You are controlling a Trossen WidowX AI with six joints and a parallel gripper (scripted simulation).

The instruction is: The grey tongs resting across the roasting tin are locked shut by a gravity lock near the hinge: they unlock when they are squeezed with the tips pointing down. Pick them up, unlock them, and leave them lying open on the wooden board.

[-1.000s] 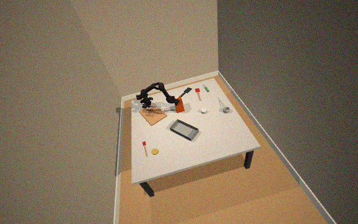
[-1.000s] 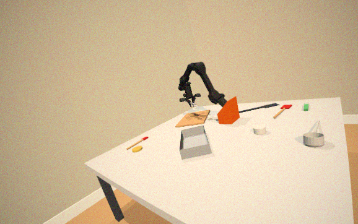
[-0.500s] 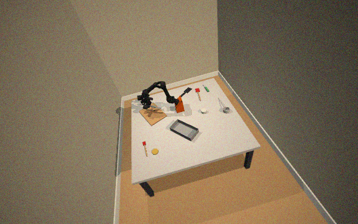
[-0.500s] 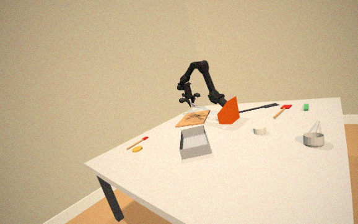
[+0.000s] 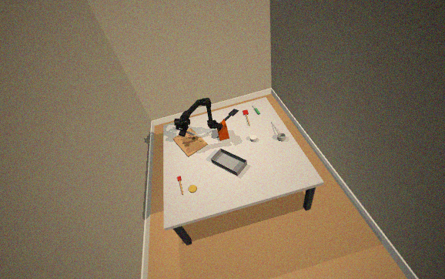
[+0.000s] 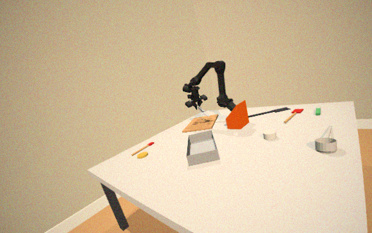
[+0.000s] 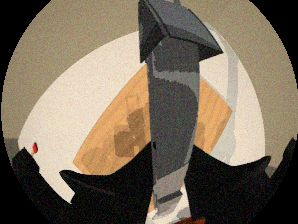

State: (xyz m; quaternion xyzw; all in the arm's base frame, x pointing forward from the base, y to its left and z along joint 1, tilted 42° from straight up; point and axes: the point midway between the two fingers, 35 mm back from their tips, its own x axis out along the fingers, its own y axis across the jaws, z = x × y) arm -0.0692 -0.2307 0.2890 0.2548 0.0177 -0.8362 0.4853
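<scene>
My gripper point(image 5: 183, 134) point(image 6: 196, 107) point(image 7: 167, 141) is shut on the grey tongs point(image 6: 201, 109) point(image 7: 174, 105) and holds them in the air near the rear of the wooden board point(image 5: 189, 151) point(image 6: 193, 128) point(image 7: 111, 117). In the wrist view the tongs run up the middle between the black fingers, with a wide dark end at the top. In the exterior view a thin part of them slants down to the right. Whether they are locked cannot be told. The grey roasting tin point(image 5: 224, 167) point(image 6: 203, 158) stands on the table in front of the board, with no tongs across it.
An orange block point(image 5: 223, 132) point(image 6: 239, 117) stands beside the arm's base. A white round tub point(image 5: 252, 139) point(image 6: 269, 135) and a grey pot point(image 5: 281, 137) point(image 6: 325, 145) are to the right. A yellow disc point(image 5: 192, 189) point(image 6: 142, 155) lies at the front left, beside a red-headed utensil point(image 5: 181, 186) point(image 6: 143, 149).
</scene>
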